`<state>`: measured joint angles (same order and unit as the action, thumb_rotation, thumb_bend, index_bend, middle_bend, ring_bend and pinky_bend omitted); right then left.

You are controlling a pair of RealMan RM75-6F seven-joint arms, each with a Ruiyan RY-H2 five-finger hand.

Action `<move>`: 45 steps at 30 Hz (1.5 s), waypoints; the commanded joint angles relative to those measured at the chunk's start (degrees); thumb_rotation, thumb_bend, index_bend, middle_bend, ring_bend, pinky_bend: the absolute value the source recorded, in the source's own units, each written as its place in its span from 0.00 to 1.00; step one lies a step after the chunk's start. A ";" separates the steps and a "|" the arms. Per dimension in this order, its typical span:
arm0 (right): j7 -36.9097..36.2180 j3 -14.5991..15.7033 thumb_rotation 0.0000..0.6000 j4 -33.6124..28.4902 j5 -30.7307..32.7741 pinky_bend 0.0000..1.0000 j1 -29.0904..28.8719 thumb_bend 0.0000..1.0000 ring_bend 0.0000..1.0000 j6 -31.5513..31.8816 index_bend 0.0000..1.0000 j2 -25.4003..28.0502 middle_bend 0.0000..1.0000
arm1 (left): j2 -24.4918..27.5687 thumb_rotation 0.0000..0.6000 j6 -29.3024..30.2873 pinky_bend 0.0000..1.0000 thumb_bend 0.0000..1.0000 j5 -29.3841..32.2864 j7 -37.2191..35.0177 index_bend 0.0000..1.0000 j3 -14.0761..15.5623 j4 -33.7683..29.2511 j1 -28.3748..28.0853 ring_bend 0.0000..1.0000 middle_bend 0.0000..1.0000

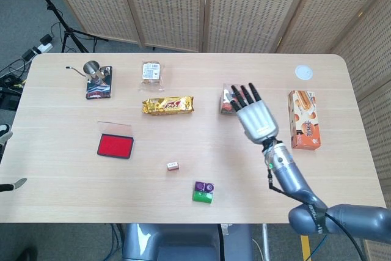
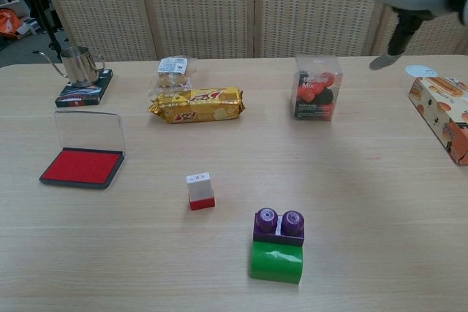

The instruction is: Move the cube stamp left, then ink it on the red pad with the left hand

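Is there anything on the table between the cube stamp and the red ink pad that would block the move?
Nothing visible does. The cube stamp stands alone, with bare table between it and the red pad, whose clear lid is up. The right hand is raised, holding nothing; the left hand is just in view at the far left.

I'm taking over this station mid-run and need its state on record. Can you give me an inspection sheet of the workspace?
Surface: light wood table, no spills seen.
Job's things: cube stamp stands upright, free, right of the red ink pad, whose clear lid is open.
Clutter: gold snack pack, small wrapped snack, steel pitcher on a dark book, clear box of red and black pieces, orange carton, white disc, purple-on-green block.
Hands: right hand raised above the table, fingers spread, holding nothing; left hand just in view at the far left.
Cables: a cable runs along the right forearm; more lie on the floor at the far left.
Surroundings: wicker screens behind, tripod legs far left.
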<state>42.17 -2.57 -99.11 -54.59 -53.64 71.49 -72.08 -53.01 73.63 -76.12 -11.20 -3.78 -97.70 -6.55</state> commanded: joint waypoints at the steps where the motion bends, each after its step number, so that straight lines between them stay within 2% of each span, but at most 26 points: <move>1: -20.42 5.80 1.00 14.22 -11.94 0.00 13.76 0.00 0.00 10.24 0.00 4.28 0.00 | -0.28 1.00 0.73 0.00 0.03 -1.47 -0.67 0.00 0.27 0.41 0.02 0.00 0.00; 3: -26.69 6.02 1.00 15.94 -13.31 0.00 17.03 0.00 0.00 11.89 0.00 4.37 0.00 | -0.37 1.00 1.15 0.00 0.03 -2.77 -1.11 0.00 0.59 0.46 0.06 0.00 0.00; 5: -35.49 6.43 1.00 16.01 -15.47 0.00 22.45 0.00 0.00 16.74 0.00 4.60 0.00 | -0.15 1.00 1.87 0.00 0.03 -6.37 -2.11 0.00 1.49 0.59 -0.05 0.00 0.00; 9: -44.33 7.17 1.00 16.78 -20.04 0.00 29.57 0.00 0.00 23.90 0.00 3.84 0.00 | 0.17 1.00 4.01 0.00 0.03 -9.87 -0.37 0.00 1.80 0.81 -0.25 0.00 0.00; 13: -53.59 6.35 1.00 18.66 -22.71 0.00 35.16 0.00 0.00 28.73 0.00 2.22 0.00 | 1.53 1.00 6.23 0.00 0.02 -12.84 3.10 0.00 1.29 -1.54 -0.92 0.00 0.00; 18: -58.00 5.01 1.00 20.25 -24.25 0.00 38.94 0.00 0.00 31.32 0.00 1.37 0.00 | 4.26 1.00 7.17 0.00 0.01 -16.94 7.11 0.00 1.76 -6.80 -1.68 0.00 0.00; 22: -59.56 4.66 1.00 18.97 -25.76 0.00 40.08 0.00 0.00 30.33 0.00 3.04 0.00 | 4.22 1.00 7.48 0.00 0.01 -19.07 10.87 0.00 0.86 -10.74 -3.12 0.00 0.00; 23: -59.89 4.34 1.00 18.50 -26.20 0.00 40.15 0.00 0.00 30.21 0.00 3.66 0.00 | 3.76 1.00 7.09 0.00 0.01 -19.41 11.22 0.00 0.32 -11.72 -3.97 0.00 0.02; 25: -60.59 3.71 1.00 17.97 -27.14 0.00 40.30 0.00 0.00 29.76 0.00 4.82 0.00 | 1.87 1.00 5.00 0.02 0.00 -19.15 13.31 0.00 -1.03 -12.98 -6.39 0.10 0.16; 27: -61.26 3.06 1.00 17.93 -27.77 0.00 40.50 0.00 0.00 29.57 0.00 5.37 0.00 | 0.16 1.00 2.57 0.18 0.00 -18.39 15.99 0.00 -1.79 -13.81 -8.35 0.36 0.43; 28: -61.67 2.72 1.00 18.10 -28.13 0.00 40.68 0.00 0.00 29.40 0.00 5.59 0.00 | -1.05 1.00 1.12 0.28 0.00 -17.95 17.48 0.00 -2.23 -14.45 -9.58 0.46 0.51; 30: -62.91 2.29 1.00 18.55 -28.61 0.00 41.09 0.00 0.00 29.23 0.00 5.92 0.00 | -2.62 1.00 -1.54 0.56 0.00 -17.34 19.95 0.00 -2.54 -15.51 -11.46 0.73 0.71; 33: -64.92 1.60 1.00 19.10 -29.02 0.00 41.69 0.00 0.00 28.56 0.00 6.41 0.00 | -4.99 1.00 -6.76 0.79 0.00 -14.32 24.85 0.00 -2.68 -18.85 -14.32 0.92 0.88; 36: -66.13 0.96 1.00 19.35 -29.49 0.00 42.04 0.00 0.00 27.80 0.00 6.67 0.00 | -7.91 1.00 -11.94 0.91 0.00 -6.04 29.01 0.00 -4.31 -22.51 -17.74 0.99 0.94; 39: -66.44 0.56 1.00 19.30 -30.17 0.00 42.38 0.00 0.00 27.21 0.00 6.87 0.00 | -12.04 1.00 -14.29 0.99 0.00 4.21 35.17 0.01 -6.64 -23.87 -21.46 1.00 0.96; 41: -66.49 0.30 1.00 19.14 -30.49 0.00 42.54 0.00 0.00 26.84 0.00 6.96 0.00 | -14.80 1.00 -14.43 1.00 0.00 9.85 38.99 0.05 -7.72 -24.00 -23.73 1.00 0.97; 45: -66.39 -0.22 1.00 18.91 -31.03 0.00 42.77 0.00 0.00 25.86 0.00 7.00 0.00 | -21.21 1.00 -13.26 1.00 0.06 19.22 45.85 0.20 -9.01 -22.79 -28.45 1.00 0.98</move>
<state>-24.26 -2.69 -80.15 -85.52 -10.92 97.49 -65.09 -67.52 61.38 -65.68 27.22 -10.39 -119.97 -29.43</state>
